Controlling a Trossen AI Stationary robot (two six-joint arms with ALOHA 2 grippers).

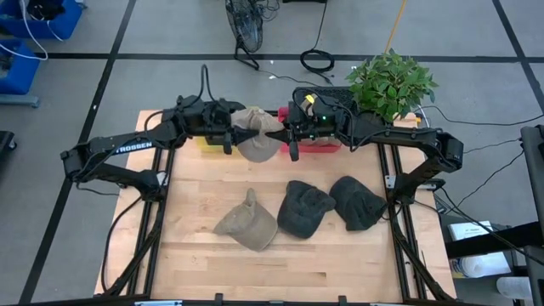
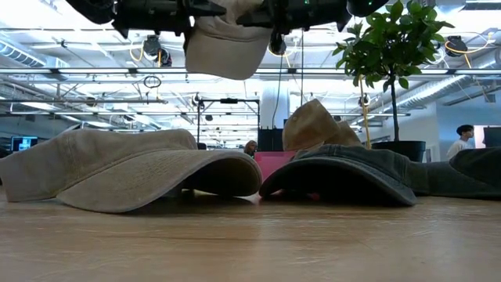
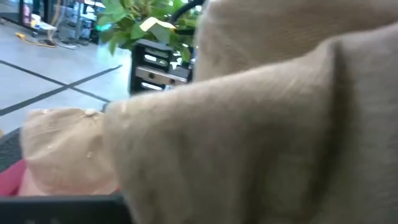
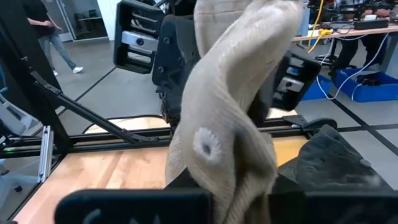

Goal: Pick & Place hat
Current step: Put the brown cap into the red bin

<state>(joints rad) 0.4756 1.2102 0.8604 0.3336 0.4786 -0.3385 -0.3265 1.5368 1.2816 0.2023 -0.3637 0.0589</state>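
**Holding one tan hat aloft between two claws**

Hanging above the far part of the worktop [image 1: 204, 255], the raised tan hat [image 1: 257, 136] is the landmark for everything else. To its left, the left claw [image 1: 231, 136] meets the hat's edge and is opening to let go of the fabric; in the left wrist view the cloth fills the picture right up against the camera. To its right, the right claw [image 1: 289, 134] pinches the opposite edge, and the right wrist view shows the fabric twisted and bunched between that arm's dark fingers. In the low view the hat [image 2: 227, 43] hangs clear of the wood, brim sagging downward beneath both arms.

Nearer the front edge than the held hat, three more hats lie flat on the worktop: a second tan hat [image 1: 246, 223] slightly to the left, a dark grey hat [image 1: 304, 208] just beside it, and another dark hat [image 1: 357, 202] touching that one on the right. Behind and to the right of the held hat stands a potted plant [image 1: 391, 83]. A red bin [image 1: 319, 146] sits beneath the right claw.
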